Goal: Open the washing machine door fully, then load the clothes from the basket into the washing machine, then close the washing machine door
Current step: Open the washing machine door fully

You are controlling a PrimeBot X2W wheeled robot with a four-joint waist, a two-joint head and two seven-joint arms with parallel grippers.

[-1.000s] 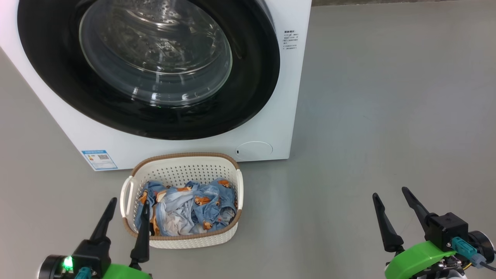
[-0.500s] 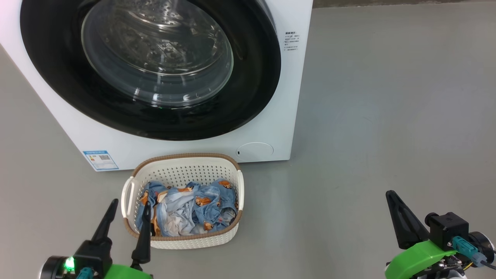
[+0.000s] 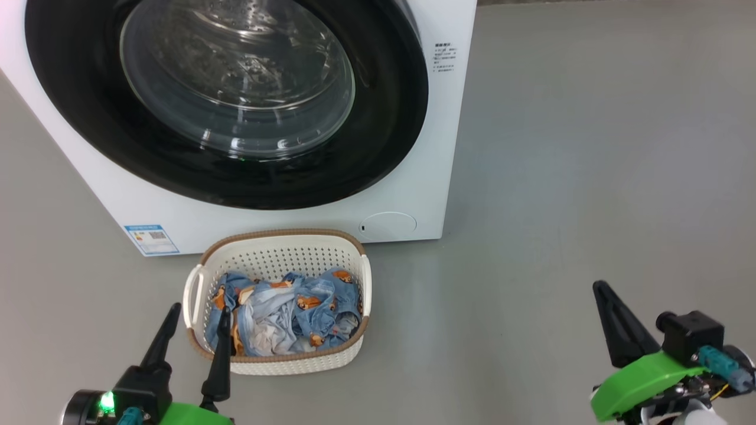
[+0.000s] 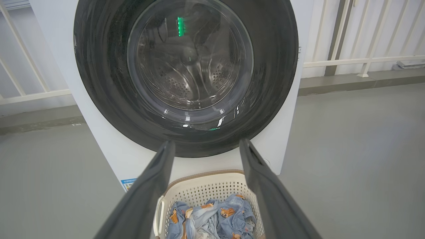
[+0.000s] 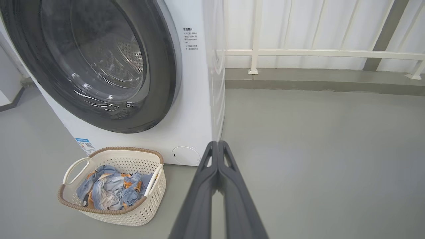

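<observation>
Washing machine door sits shut, flush on the washing machine. Basket stands on the grey floor directly before the machine's lower front, near the round service flap; clothes are heaped inside, below the rim. Left gripper: fingers spread apart, holding nothing, at the basket's near left corner (one finger overlaps the rim in the head view). Right gripper: fingers pressed together, holding nothing, well to the right. Floor runs wide beside the machine to a white railing

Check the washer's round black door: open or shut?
Shut. The round glossy black door lies flush on the white front-loading washing machine; the steel drum shows through its glass window.
</observation>
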